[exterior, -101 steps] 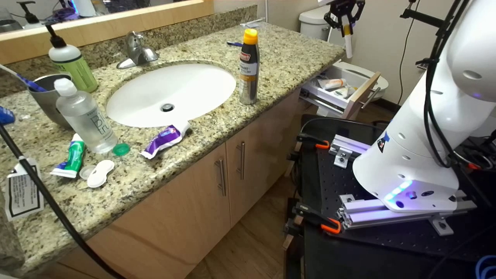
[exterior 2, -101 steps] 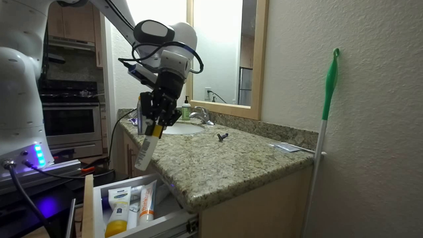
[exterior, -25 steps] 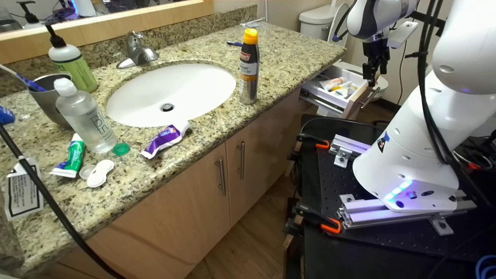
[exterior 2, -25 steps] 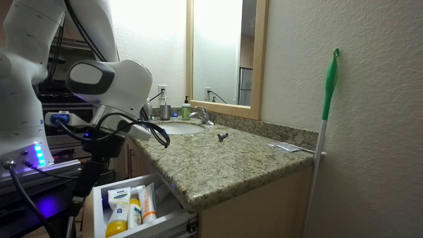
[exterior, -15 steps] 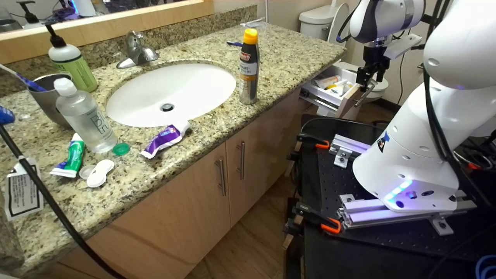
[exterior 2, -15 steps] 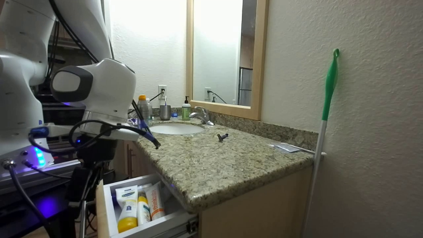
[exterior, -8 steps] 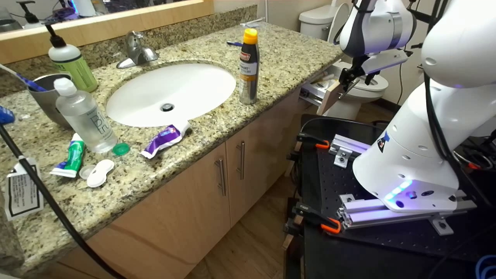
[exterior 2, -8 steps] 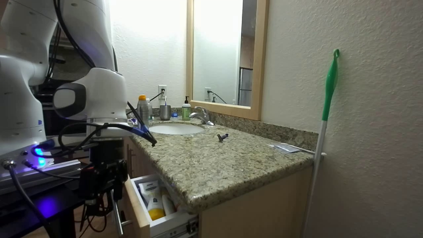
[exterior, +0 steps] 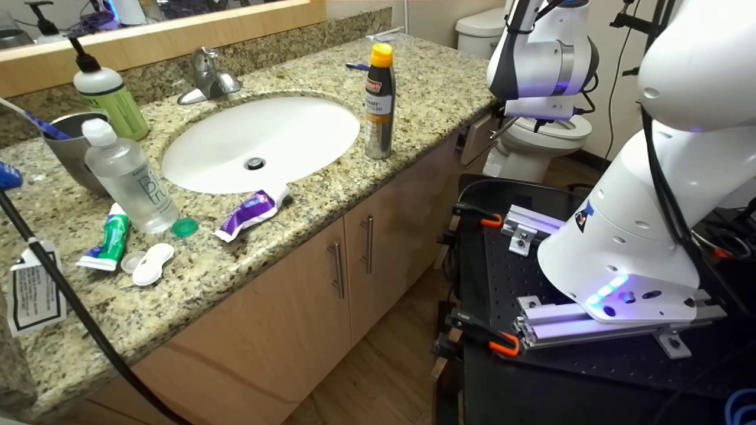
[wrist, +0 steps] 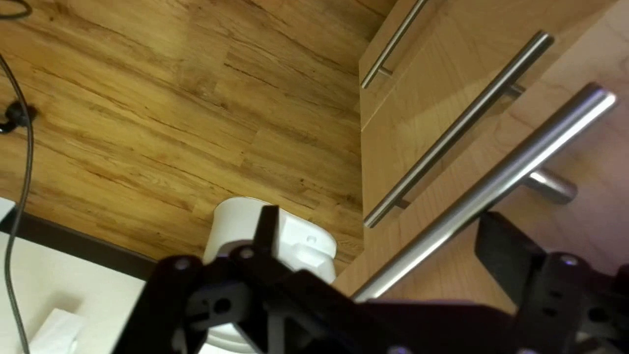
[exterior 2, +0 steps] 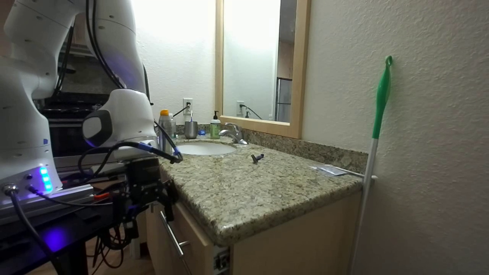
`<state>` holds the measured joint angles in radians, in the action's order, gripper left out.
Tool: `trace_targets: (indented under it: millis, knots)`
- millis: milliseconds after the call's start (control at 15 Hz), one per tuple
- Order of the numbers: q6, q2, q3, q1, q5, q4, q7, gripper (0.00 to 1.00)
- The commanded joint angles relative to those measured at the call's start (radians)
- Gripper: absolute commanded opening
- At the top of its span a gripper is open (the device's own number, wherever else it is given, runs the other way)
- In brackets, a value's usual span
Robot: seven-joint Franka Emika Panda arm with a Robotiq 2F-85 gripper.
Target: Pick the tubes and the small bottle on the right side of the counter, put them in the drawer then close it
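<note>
The drawer [exterior 2: 198,238] stands nearly flush under the counter, its tan front slightly out so that part of the metal slide shows at the side. Its interior is covered, so the tubes and the small bottle are hidden in all views. My gripper [wrist: 381,221] is wide open at the drawer front, and the steel bar handle [wrist: 481,196] runs slantwise between its fingers. One of the fingers [wrist: 506,255] is on the drawer-front side of the bar; whether it touches is unclear. In an exterior view the gripper [exterior 2: 151,221] is beside the counter edge; in another the arm mostly covers it.
On the granite counter [exterior: 437,71] stand a grey yellow-capped can [exterior: 379,112], a clear bottle [exterior: 133,183] and a purple-white toothpaste tube [exterior: 251,215]. A razor [exterior 2: 257,158] lies farther along. The toilet [exterior: 546,139] is just past the drawer.
The gripper let go of the white tube with the yellow band, which then lay in the drawer. Over the last second the arm moved toward the cabinet as the drawer slid in, covering its contents.
</note>
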<state>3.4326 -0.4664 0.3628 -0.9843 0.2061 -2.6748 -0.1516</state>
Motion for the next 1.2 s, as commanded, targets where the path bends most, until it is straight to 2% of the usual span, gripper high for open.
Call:
trace_targets:
  millis: [0,67,133,200,400,600,733,800,933,1133]
  knots:
    - [0.058,-0.099,0.010,0.101,0.174,0.013,-0.144,1.00]
    - [0.028,-0.094,0.077,0.165,0.195,-0.012,-0.083,1.00]
    - [-0.012,-0.034,0.082,0.150,0.113,-0.039,0.004,1.00]
    - [-0.013,0.013,0.097,0.146,0.073,-0.061,0.038,1.00]
    - [-0.037,0.027,0.220,0.228,0.023,-0.070,0.168,1.00]
    - [-0.091,0.049,0.274,0.228,-0.085,-0.083,0.272,1.00]
    - [-0.150,0.058,0.282,0.208,-0.152,-0.076,0.310,1.00]
    - [-0.125,0.045,0.252,0.184,-0.148,-0.073,0.271,1.00]
    - [-0.111,-0.003,0.244,0.202,-0.122,-0.059,0.230,1.00]
    - [-0.062,-0.056,0.154,0.161,-0.069,-0.042,0.117,1.00]
